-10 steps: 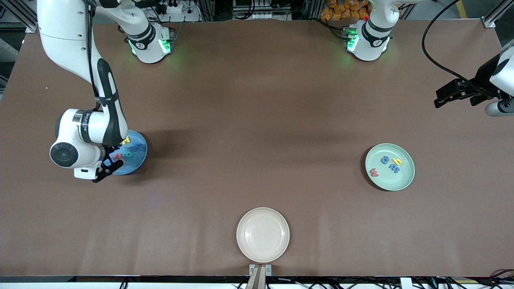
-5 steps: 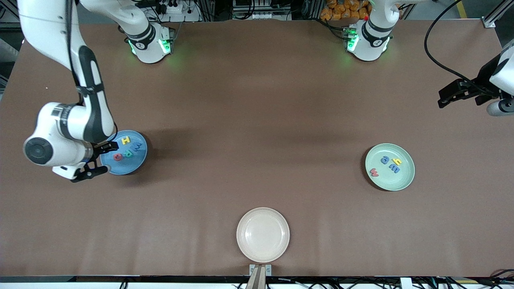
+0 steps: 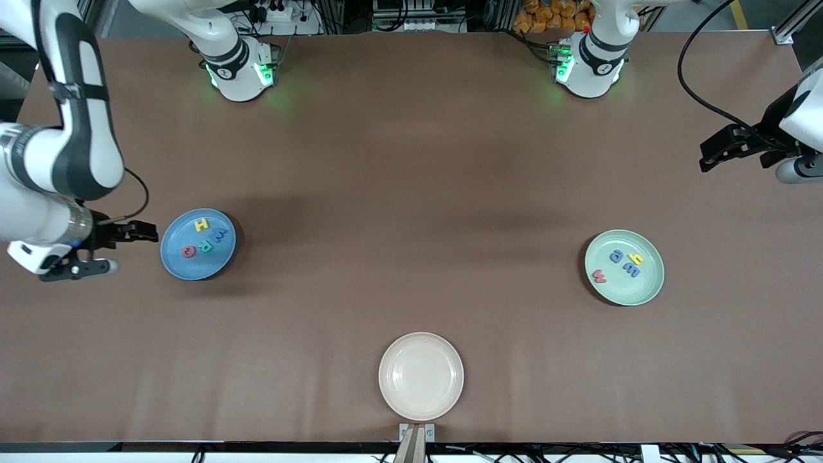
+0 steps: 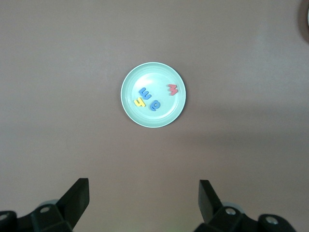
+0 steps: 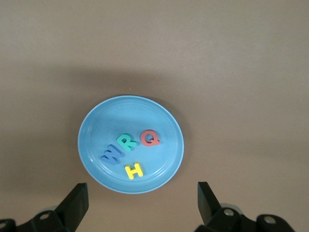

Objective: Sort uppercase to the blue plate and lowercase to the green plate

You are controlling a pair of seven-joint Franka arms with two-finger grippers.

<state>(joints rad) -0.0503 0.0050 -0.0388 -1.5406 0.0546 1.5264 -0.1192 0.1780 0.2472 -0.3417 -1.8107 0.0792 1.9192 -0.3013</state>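
Eight letters sorted, I judge nothing left | blue plate [image 3: 222, 260] holds capitals [image 3: 204, 239], H at 12 o'clock | green plate [image 3: 633, 289] holds small letters [image 3: 622, 263] | cream plate [image 3: 421, 376] bare | right claw [image 3: 103, 251] spread beside blue plate | left claw [image 3: 723, 149] spread, waiting over tabletop [image 3: 411, 193]

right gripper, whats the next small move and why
Probably just retreat and park. The right gripper is open, empty, beside the blue plate, which has all four uppercase. The green plate has the lowercase; left gripper waits.
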